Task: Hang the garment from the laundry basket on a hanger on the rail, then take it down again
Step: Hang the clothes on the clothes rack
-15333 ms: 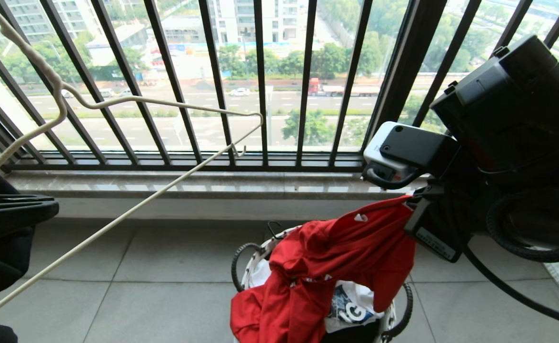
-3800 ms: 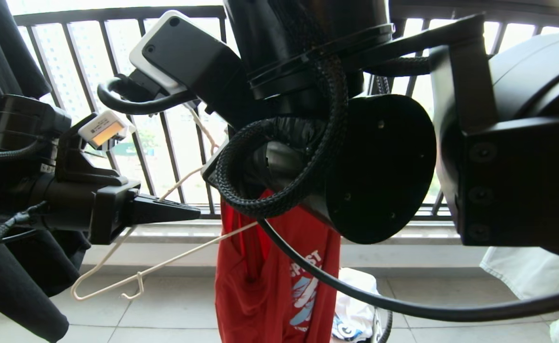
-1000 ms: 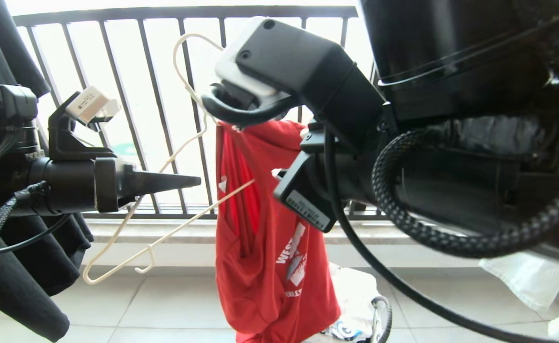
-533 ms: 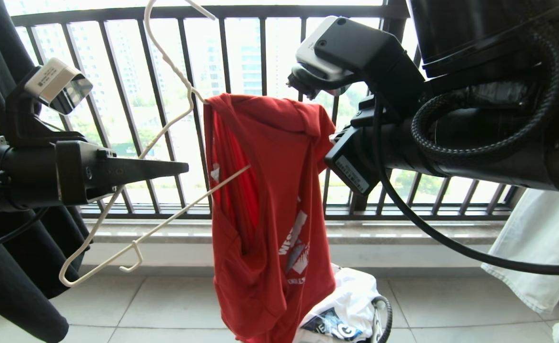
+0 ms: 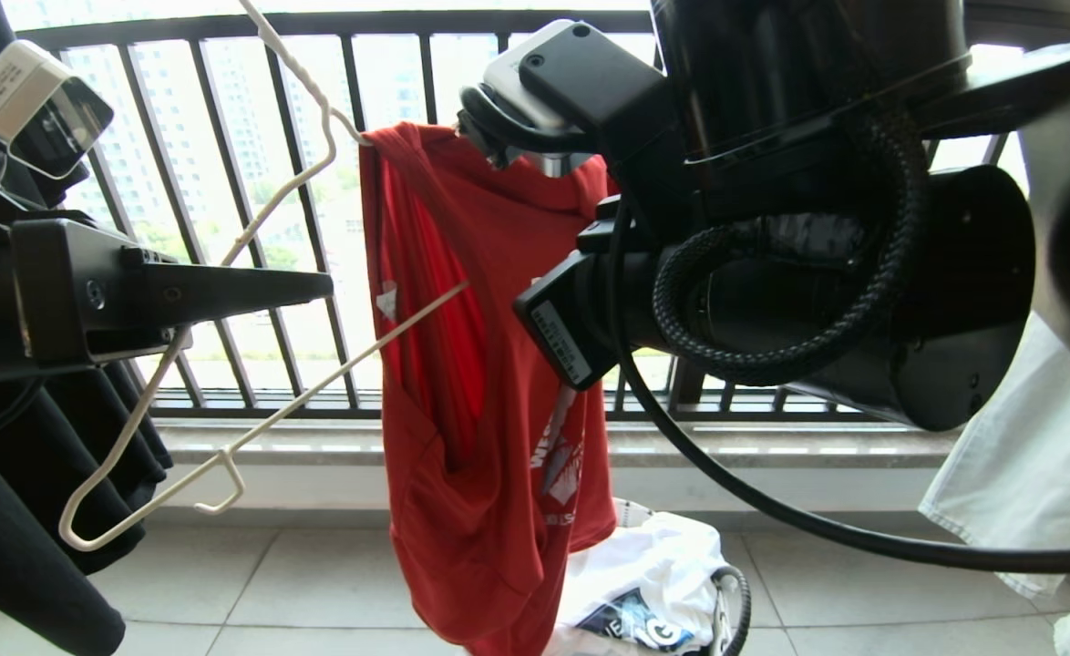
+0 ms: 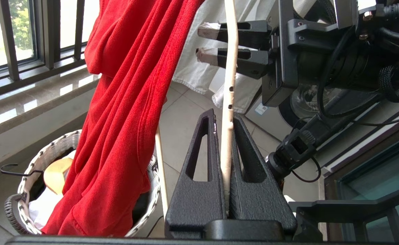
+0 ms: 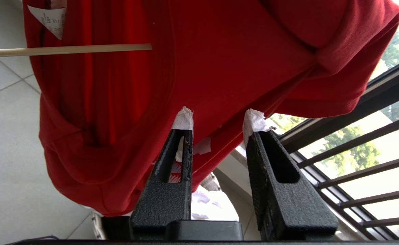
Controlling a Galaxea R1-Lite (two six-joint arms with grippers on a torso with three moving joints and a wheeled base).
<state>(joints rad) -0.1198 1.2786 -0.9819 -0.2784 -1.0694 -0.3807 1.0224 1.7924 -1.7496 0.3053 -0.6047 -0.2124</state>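
A tiled balcony floor [image 5: 316,583] lies below a barred window; the left gripper [image 6: 224,163], jaws clamped on the hanger [image 6: 227,85], holds it tilted; the garment [image 5: 471,364] drapes over one hanger arm, just ahead of the right gripper [image 7: 216,119], jaws partly open, empty; unsupported, the garment may slide off into the laundry basket [image 6: 33,163] below.
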